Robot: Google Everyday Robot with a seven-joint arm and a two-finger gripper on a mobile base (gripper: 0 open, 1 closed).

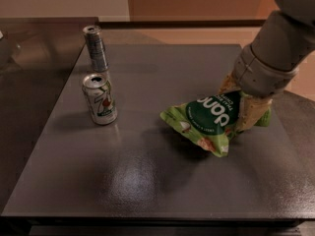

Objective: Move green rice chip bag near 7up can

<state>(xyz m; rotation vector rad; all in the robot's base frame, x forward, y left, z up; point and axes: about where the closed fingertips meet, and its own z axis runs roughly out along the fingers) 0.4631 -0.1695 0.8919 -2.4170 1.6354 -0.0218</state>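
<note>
The green rice chip bag (pixel 206 119) is a crinkled light-green pouch with a dark-green round label. It is right of the table's middle, tilted, with its left end low. My gripper (pixel 242 106) is shut on the bag's right end, with tan fingers (pixel 252 113) on either side of it. The grey arm comes in from the upper right. The 7up can (pixel 100 100), white and green with a silver top, stands upright at the left, well apart from the bag.
A taller, slim silver-grey can (pixel 96 48) stands upright just behind the 7up can. Both cans rest on a dark grey table (pixel 147 181) whose right edge is close to the gripper. A second dark surface (pixel 29 82) adjoins on the left.
</note>
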